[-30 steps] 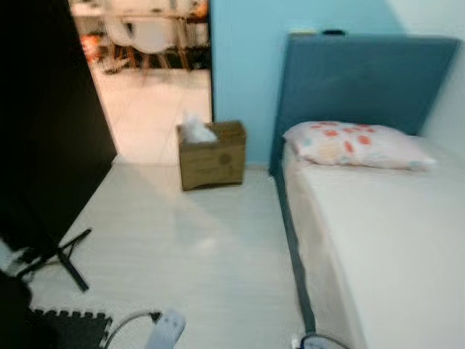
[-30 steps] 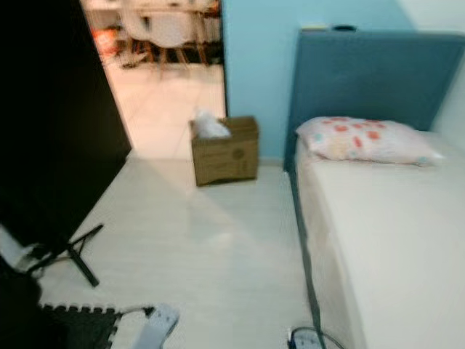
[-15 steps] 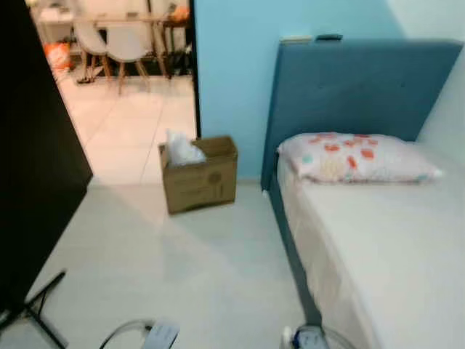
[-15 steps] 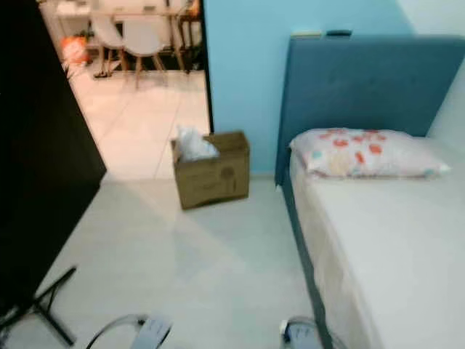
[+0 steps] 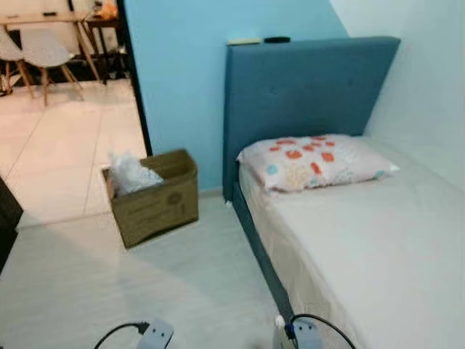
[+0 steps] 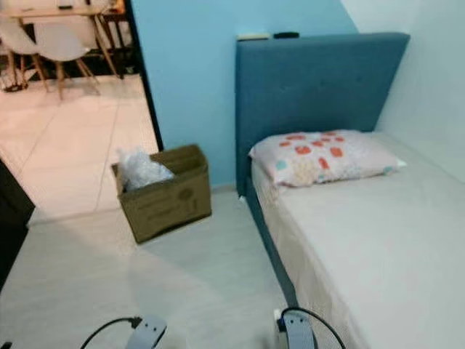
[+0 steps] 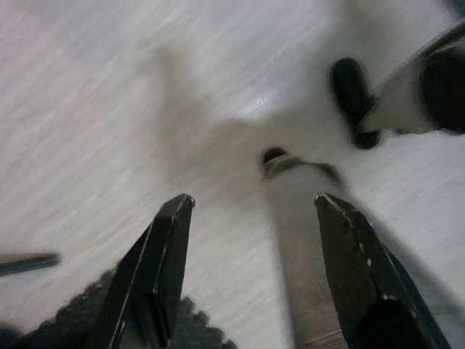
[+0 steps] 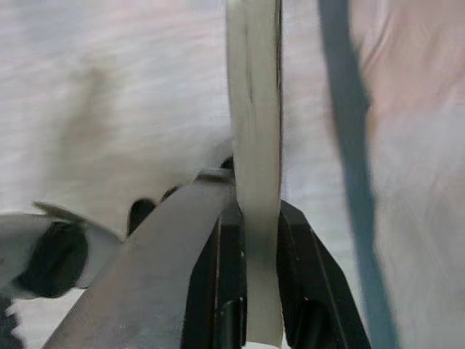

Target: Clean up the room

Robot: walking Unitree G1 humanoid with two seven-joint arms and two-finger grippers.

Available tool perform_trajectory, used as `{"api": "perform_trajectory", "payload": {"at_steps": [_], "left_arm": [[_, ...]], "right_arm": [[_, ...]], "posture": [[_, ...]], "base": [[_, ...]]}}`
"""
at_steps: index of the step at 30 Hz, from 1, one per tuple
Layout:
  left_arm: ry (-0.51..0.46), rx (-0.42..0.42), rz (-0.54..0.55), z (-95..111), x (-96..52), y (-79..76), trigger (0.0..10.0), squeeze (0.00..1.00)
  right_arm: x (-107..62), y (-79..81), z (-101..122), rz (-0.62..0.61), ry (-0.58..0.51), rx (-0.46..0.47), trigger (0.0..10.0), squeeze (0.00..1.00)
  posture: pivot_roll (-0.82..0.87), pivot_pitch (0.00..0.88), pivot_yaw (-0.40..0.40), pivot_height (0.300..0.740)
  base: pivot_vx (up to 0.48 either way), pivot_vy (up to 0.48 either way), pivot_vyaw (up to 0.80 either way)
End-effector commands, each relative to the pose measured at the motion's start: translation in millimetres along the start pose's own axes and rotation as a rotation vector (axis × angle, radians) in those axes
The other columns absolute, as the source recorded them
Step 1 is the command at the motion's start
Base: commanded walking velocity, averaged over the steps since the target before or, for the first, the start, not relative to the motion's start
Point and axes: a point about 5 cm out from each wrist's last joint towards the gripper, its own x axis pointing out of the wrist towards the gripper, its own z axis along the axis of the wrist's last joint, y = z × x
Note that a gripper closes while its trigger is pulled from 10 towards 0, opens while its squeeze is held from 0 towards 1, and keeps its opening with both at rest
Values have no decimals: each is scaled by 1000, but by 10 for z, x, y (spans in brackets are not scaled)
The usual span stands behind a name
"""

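My right gripper (image 8: 256,218) is shut on a pale flat strip (image 8: 254,109), seen edge-on and sticking out past the fingers over the pale floor beside the blue bed base (image 8: 349,145). My left gripper (image 7: 254,203) hangs open above the floor with nothing between its fingers. Both silver forearms, the left arm (image 5: 155,334) and the right arm (image 5: 299,336), show at the lower edge of the head views. A cardboard box (image 5: 156,203) holding crumpled clear plastic (image 5: 131,173) stands on the floor by the blue wall.
A bed (image 5: 378,247) with a blue headboard (image 5: 305,87) and a spotted pillow (image 5: 316,160) takes up the right side. Two small items (image 5: 243,41) lie on the headboard. An open doorway (image 5: 65,131) leads to a tiled room with chairs (image 6: 62,47). A dark foam mat edge (image 7: 196,331) lies below the left gripper.
The head view has swung right and come nearer the bed, so the black panel on the left has mostly left the picture. The box, pillow and bed themselves have not moved.
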Motion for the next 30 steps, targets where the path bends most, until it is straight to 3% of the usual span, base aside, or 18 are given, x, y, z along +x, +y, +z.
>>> {"api": "perform_trajectory", "payload": {"at_steps": [1, 30], "left_arm": [[15, -2, 7, -60, -10, 14, 10000, 0], [-1, -19, 11, -30, 3, -23, 10000, 0]], "right_arm": [[23, 51, 159, 15, -57, 4, 10000, 0], [48, 154, 488, 65, -162, -34, 10000, 0]], "posture": [[17, 0, -18, 727], [12, 0, -20, 727]], "base": [[480, 0, 0], [480, 0, 0]]}}
